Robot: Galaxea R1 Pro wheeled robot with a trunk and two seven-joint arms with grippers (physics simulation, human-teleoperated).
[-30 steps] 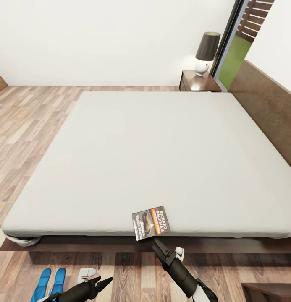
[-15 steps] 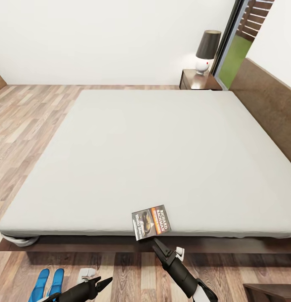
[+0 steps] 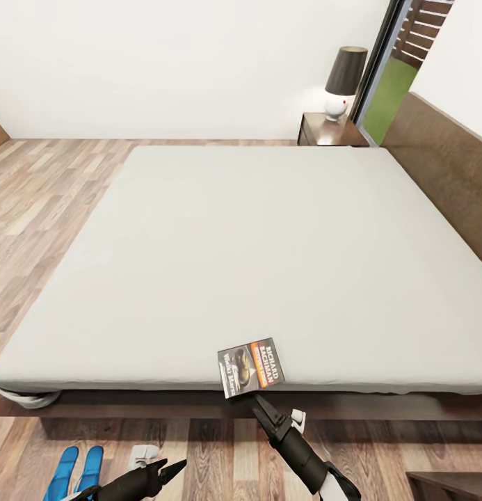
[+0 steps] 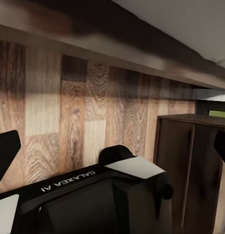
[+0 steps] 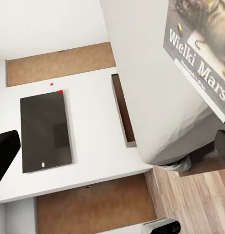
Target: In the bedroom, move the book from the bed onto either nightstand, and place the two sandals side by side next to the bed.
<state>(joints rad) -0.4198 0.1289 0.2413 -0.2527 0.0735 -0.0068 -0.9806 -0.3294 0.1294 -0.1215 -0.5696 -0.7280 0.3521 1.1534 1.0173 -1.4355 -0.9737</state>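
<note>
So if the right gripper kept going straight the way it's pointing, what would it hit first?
Most likely the book: the open right gripper points at its corner overhanging the bed edge, though depth is hard to judge.

We read "RICHARD BACHMAN" in white letters on the book (image 3: 250, 367) lying at the near edge of the bed (image 3: 199, 243). From the right wrist, its cover (image 5: 202, 53) shows "Wielki Mars". From the left wrist, "GALAXEA AI" stands on the gripper housing (image 4: 88, 195).

A matt, smooth grey cloth mattress (image 3: 268, 257) is lying on a dark wooden frame (image 3: 199, 405), above grained wood-plank flooring (image 3: 39, 202); the paperback book (image 3: 250, 367) is showing a glossy cover.
</note>
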